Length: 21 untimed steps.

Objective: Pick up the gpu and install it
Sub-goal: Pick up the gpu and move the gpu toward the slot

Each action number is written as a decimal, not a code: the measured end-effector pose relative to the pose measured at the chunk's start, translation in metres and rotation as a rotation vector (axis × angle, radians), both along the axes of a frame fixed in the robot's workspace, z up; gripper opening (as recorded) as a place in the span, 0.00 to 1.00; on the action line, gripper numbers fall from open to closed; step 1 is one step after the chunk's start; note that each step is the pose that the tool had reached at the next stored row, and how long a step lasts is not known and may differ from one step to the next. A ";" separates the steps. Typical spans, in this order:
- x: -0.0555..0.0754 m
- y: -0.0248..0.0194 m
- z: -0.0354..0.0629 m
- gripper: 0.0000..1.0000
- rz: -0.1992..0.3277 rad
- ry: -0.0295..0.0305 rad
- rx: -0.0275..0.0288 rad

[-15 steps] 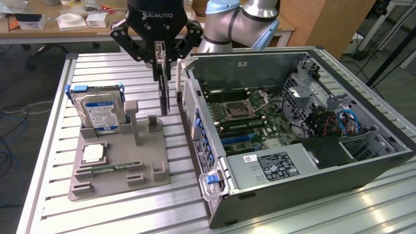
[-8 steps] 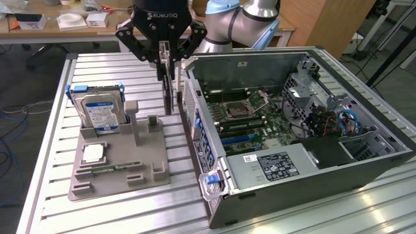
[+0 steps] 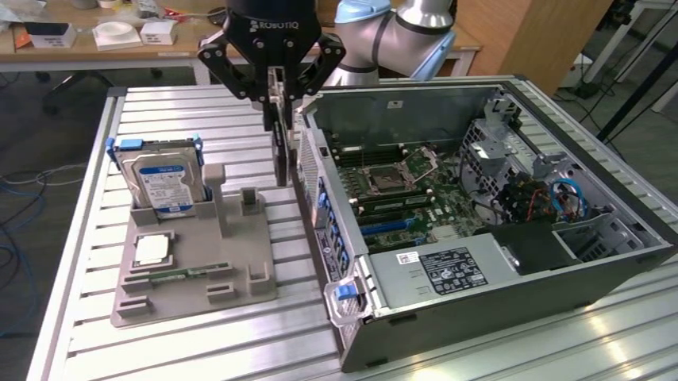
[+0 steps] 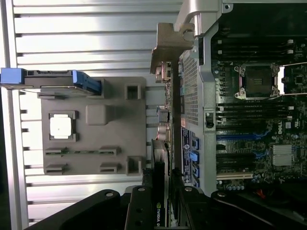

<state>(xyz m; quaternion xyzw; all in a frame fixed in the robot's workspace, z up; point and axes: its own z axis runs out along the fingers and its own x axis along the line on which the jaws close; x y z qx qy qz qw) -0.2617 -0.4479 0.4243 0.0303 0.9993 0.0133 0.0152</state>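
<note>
Item: gpu [image 3: 281, 151], which you have clamped upright in your gripper [image 3: 276, 97], hanging between the grey fixture [image 3: 190, 258] and the open case [image 3: 466, 317]; pick-up apparently done, install pending, likely needing clearance over its side and careful alignment.

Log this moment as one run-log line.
gripper: shut on gpu | gpu: upright on edge, between gray holder and open computer case | state: not installed
</note>
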 end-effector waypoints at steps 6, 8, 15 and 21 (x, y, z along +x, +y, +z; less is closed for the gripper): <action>0.007 0.0000 0.0000 0.26 0.000 0.0000 -0.0001; 0.009 0.0000 0.0000 0.26 0.000 0.0000 -0.0001; 0.017 0.0000 0.0000 0.26 0.000 0.0000 -0.0001; 0.025 0.0000 0.0000 0.26 0.000 0.0000 0.0000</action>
